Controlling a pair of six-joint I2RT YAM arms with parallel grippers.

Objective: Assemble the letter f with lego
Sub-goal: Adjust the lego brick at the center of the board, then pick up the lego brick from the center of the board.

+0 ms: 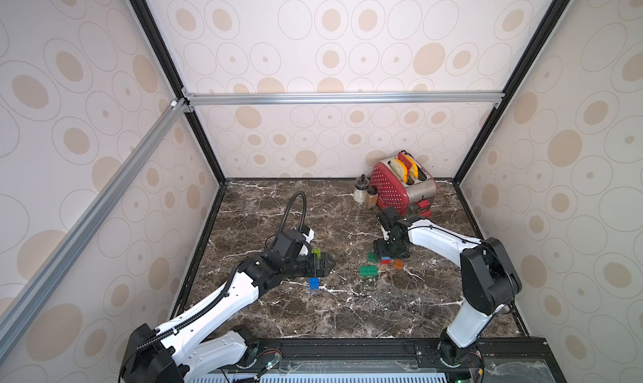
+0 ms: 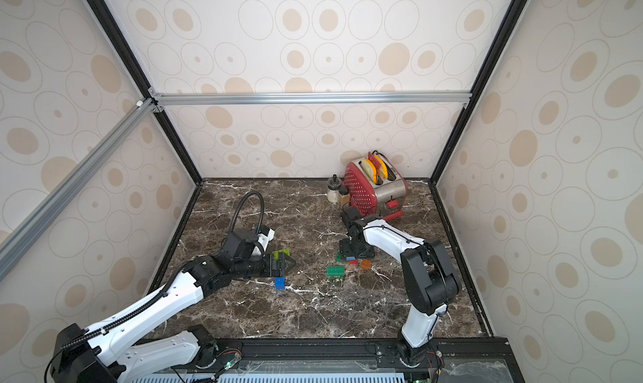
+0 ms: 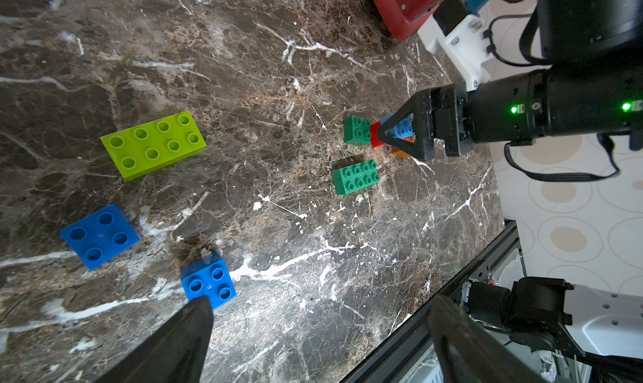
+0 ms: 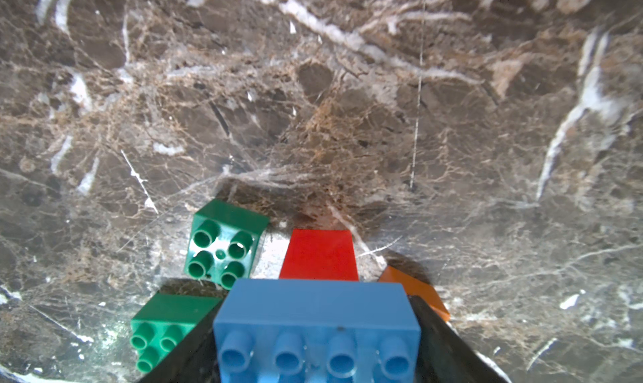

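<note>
Brick of light blue is flanked by the right gripper; clamping cannot be told. The left gripper is spread wide.

Both top views are looking steeply down from high over the near edge, taking in the whole dark veined marble tabletop. The left wrist camera is looking across it from some way off at the small square dark green studded brick. The right wrist camera is sitting close above that same brick.
</note>
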